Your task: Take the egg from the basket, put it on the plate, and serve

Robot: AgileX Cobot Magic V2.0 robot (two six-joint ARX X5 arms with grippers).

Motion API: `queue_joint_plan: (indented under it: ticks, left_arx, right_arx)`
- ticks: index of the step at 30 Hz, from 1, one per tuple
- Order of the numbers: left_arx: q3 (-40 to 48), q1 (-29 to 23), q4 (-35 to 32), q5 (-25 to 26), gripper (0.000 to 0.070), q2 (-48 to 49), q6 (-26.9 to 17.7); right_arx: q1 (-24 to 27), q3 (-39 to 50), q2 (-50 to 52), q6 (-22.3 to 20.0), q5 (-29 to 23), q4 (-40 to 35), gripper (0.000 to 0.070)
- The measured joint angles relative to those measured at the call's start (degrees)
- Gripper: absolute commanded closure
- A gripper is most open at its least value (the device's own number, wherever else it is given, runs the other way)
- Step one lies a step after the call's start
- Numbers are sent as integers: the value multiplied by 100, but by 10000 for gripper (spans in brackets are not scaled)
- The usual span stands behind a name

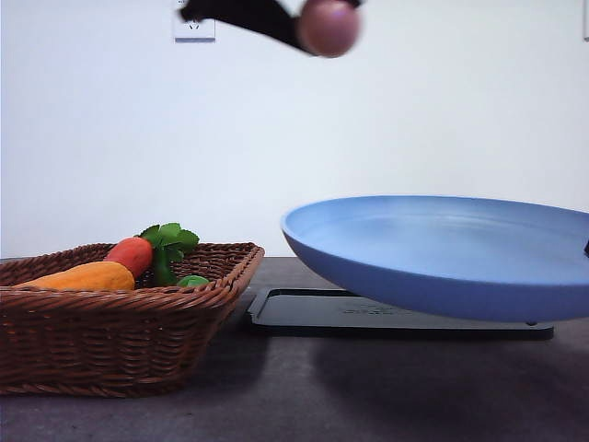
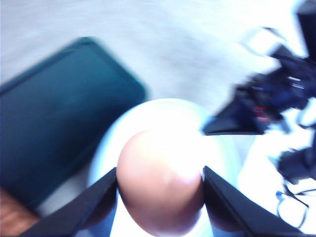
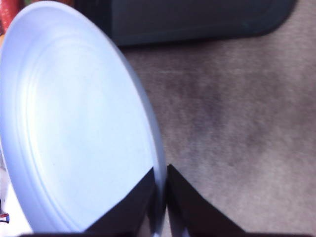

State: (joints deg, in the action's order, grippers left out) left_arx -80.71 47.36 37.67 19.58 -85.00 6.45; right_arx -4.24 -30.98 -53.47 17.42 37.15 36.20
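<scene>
Left gripper (image 2: 160, 185) is clamped on the egg (image 1: 328, 27), high above the plate (image 1: 442, 249), whose rim is pinched by the right gripper (image 3: 160, 190). Transfer is underway; lowering and release over the plate are judged next.

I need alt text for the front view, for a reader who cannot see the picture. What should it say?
A large round light-blue plate hangs tilted above a flat black tray, while a small pinkish-brown egg is held high above it by the left gripper. At left, a brown woven wicker basket holds toy vegetables.
</scene>
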Motion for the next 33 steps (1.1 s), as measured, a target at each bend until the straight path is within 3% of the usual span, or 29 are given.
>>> queue_joint_plan:
  ticks: [5, 10, 16, 33]
  left_arx:
    - [0, 605, -63, -143, 467, -566, -71]
    - [0, 856, -103, -322, 467, -1143, -106]
    - [9, 904, -90, -339, 467, -1629, -141]
    - [9, 903, -109, -792, 460, -1654, -472]
  right_arx:
    - [-27, 0, 0, 4, 0, -4, 700]
    - [-27, 0, 0, 6, 0, -1, 700]
    - [-27, 0, 0, 6, 0, 1, 700]
    - [-27, 0, 0, 84, 39, 6, 700]
